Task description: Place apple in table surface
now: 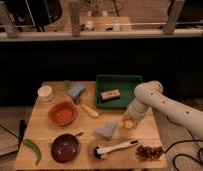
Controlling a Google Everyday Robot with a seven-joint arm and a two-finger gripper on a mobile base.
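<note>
The apple is a small yellow-orange fruit low over the light-brown wooden table surface, just right of centre. My gripper is right at the apple, reaching down from the white arm that comes in from the right. Whether the apple rests on the wood or hangs just above it cannot be told.
A dark green tray with a tan block stands behind the gripper. Nearby: grey wedge, white brush, grapes, pale yellow item, orange bowl, maroon bowl, green pepper, white cup, blue sponge.
</note>
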